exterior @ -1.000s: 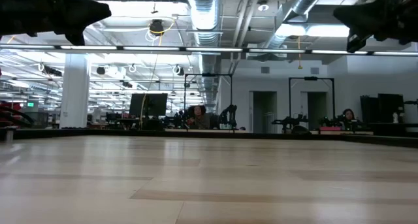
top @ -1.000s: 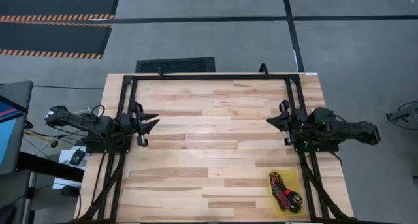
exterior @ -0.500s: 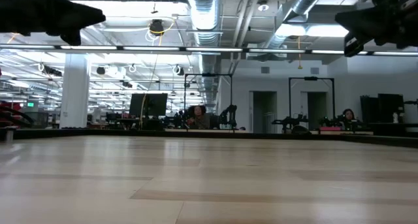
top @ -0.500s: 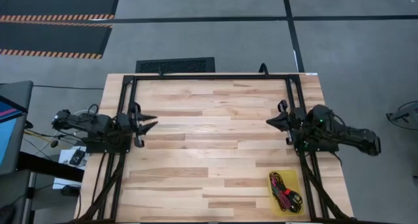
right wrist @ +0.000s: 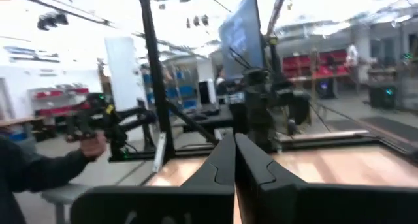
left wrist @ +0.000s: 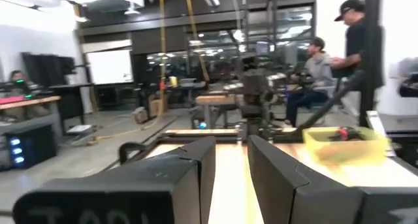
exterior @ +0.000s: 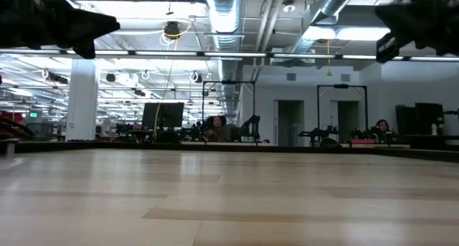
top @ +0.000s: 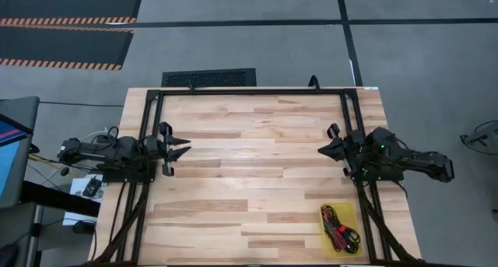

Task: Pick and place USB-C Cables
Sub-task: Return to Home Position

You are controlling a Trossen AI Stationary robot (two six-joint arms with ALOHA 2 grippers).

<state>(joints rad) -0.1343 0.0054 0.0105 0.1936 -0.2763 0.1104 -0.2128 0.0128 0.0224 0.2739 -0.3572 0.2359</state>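
The USB-C cables (top: 339, 227), black, red and magenta bundles, lie in a heap in a translucent yellow tray (top: 328, 237) at the table's near right corner. The tray also shows in the left wrist view (left wrist: 339, 140). My left gripper (top: 187, 146) hovers above the table's left side, points right and is a little open and empty. My right gripper (top: 321, 149) hovers above the right side, points left and is shut and empty, farther from the near edge than the tray. In the low view both grippers stay high above the wood, the left gripper (exterior: 107, 24) and the right gripper (exterior: 384, 20).
A black metal frame (top: 249, 92) runs along the table's far edge and down both sides under the arms. The bare wooden top (top: 249, 173) lies between the two grippers. People sit and stand in the room beyond the table.
My left arm has stayed about as far from the table's left edge, and its gripper has dipped slightly. My right arm has shifted only slightly at its rear. The cables and the tray have stayed where they were.
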